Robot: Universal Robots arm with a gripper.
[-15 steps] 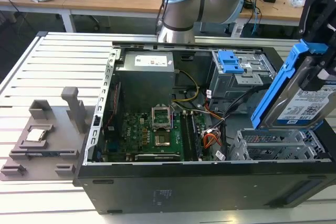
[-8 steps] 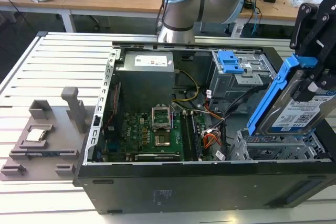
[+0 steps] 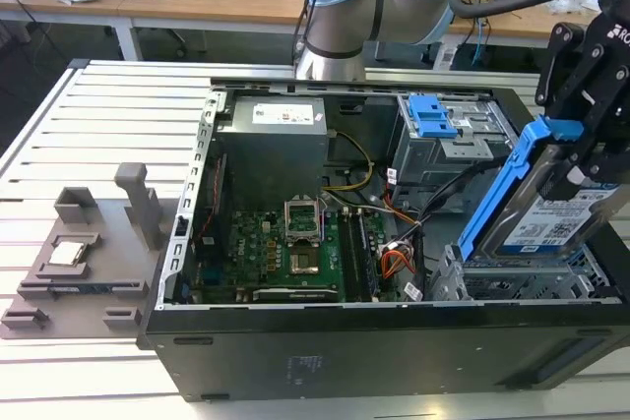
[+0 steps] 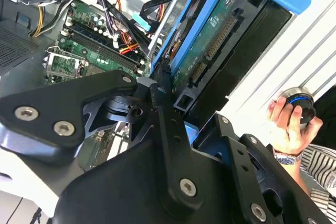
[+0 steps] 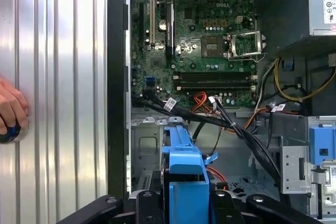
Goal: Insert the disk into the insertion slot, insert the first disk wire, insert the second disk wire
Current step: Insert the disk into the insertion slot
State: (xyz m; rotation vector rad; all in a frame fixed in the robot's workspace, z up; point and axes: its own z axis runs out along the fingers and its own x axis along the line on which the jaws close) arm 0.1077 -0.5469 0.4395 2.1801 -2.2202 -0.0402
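The disk (image 3: 559,221), a silver drive with a white, blue-striped label in a bright blue carrier, hangs tilted on edge over the case's front corner on the exterior view's right. My gripper (image 3: 579,166) is shut on its upper part. Both wrist views show the blue carrier (image 4: 210,51) (image 5: 184,163) clamped between my black fingers (image 4: 161,103). Just below it sits the insertion slot (image 3: 522,280), a low perforated silver cage, and the disk's lower edge is close above its bay (image 5: 149,148). Loose black and orange wires (image 3: 399,261) (image 5: 210,103) lie beside the cage.
The open computer case (image 3: 295,341) holds a motherboard (image 3: 290,238), a power supply (image 3: 271,140) and a taller grey cage with a blue latch (image 3: 433,117). A grey fixture (image 3: 79,258) lies on the slatted table. A hand (image 4: 286,124) (image 5: 9,109) rests on a round knob beside the case.
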